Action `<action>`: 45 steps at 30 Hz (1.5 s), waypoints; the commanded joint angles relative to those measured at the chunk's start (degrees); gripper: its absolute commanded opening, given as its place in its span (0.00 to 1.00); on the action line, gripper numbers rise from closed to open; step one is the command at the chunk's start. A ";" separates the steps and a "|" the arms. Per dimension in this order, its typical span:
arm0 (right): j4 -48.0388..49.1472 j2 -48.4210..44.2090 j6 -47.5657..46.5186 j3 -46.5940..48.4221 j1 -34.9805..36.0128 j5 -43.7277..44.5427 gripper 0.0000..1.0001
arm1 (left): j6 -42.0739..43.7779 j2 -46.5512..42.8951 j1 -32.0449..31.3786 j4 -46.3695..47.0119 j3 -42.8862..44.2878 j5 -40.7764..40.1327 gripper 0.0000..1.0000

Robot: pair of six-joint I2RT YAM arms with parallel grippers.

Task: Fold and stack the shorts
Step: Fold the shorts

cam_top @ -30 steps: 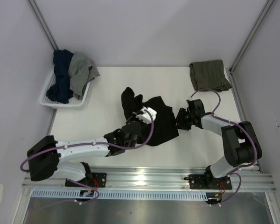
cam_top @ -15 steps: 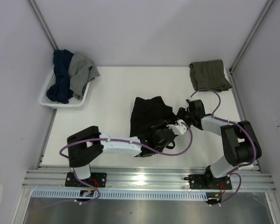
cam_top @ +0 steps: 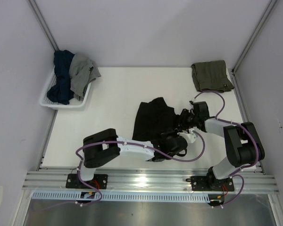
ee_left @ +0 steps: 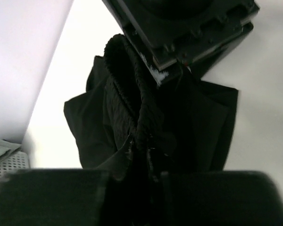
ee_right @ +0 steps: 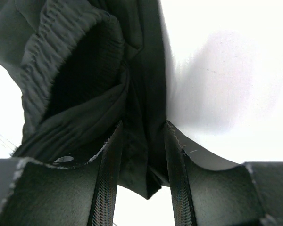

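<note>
The left end effector [ee_left: 140, 165] is clamping shut on a gathered ridge of the black shorts [cam_top: 151, 120]. The ribbed waistband is bunching between its fingers [ee_left: 56, 197] in the wrist view. Just beside it, the right end effector [ee_right: 141, 146] is poised at the same pair, with dark cloth filling the gap between its partly closed fingers [ee_right: 108, 169].

From above, the two are meeting at the right-hand edge of the garment. The left arm is reaching across along the garment's near side, and the right arm is coming in from its own side.

The black shorts are lying near the middle of the counter [cam_top: 108, 89] as a narrow, roughly doubled panel, rumpled where they are being held. The olive-green shorts [cam_top: 211, 75] are sitting folded in the far right corner, well apart from the black pair. A white basket [cam_top: 49, 102] at the far left is holding other clothes.

The fold of the black pair appears to be the step in hand, and the stacking is not yet done. The next move probably calls for laying the held edge down flat and letting go without dragging the cloth. The folded pair would then have to be carried over onto the olive-green one, and cloth this soft could slump open on the way.
</note>
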 commanded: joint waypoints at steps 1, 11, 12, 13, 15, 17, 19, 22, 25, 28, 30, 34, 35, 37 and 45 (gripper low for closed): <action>-3.50 0.80 -1.40 -0.75 -1.43 0.91 0.43 | -5.73 -0.21 -0.41 -3.63 2.43 1.53 0.15; -7.98 -1.93 -2.11 3.64 -2.49 0.73 0.44 | -19.88 -12.23 5.10 -8.73 0.50 20.66 0.99; -8.16 -1.93 -2.11 3.73 -2.58 0.64 0.44 | -22.85 -13.99 6.34 -9.17 -0.55 23.30 0.99; -8.25 -2.10 -2.11 3.82 -2.75 0.64 0.45 | -24.19 -17.66 7.48 -9.78 -1.08 28.03 0.99; -8.16 -2.19 -2.02 3.65 -3.19 0.20 0.45 | -28.39 -21.81 12.05 -9.62 -3.71 33.93 0.99; -7.72 -2.45 -1.67 3.47 -3.72 -0.68 0.46 | -32.26 -27.68 17.30 -8.48 -6.08 43.08 0.99; -7.37 -2.80 -1.58 3.47 -3.98 -1.29 0.47 | -33.95 -31.91 21.79 -8.56 -7.50 48.53 0.99; -7.37 -3.33 -1.49 4.26 -4.25 -1.38 0.48 | -35.27 -32.64 24.36 -14.67 -5.24 51.62 0.99; -8.16 -2.90 -1.67 5.83 -4.16 -0.94 0.49 | -35.63 -30.36 25.69 -17.44 -3.98 51.89 0.99; -9.12 -1.93 -2.19 6.90 -4.08 -0.51 0.49 | -37.46 -27.64 26.04 -17.61 -3.37 51.02 0.99; -9.74 -2.19 -2.46 6.99 -4.34 0.46 0.49 | -37.91 -24.49 26.13 -19.10 -2.06 51.02 0.99; -9.57 -6.66 -1.41 4.44 -6.09 1.52 0.56 | -38.70 -20.78 27.35 -18.85 -0.38 52.16 0.99; -9.57 -7.89 -1.23 3.05 -6.62 1.78 0.58 | -39.40 -20.34 27.71 -18.58 -0.21 52.42 0.99; -7.12 -10.61 -1.05 1.28 -9.07 -2.41 0.59 | -40.89 -18.85 29.37 -17.79 0.40 54.88 0.99; 14.76 -7.73 7.64 -7.16 -13.83 -23.35 0.71 | -43.10 -12.26 32.72 -23.40 9.88 55.76 0.99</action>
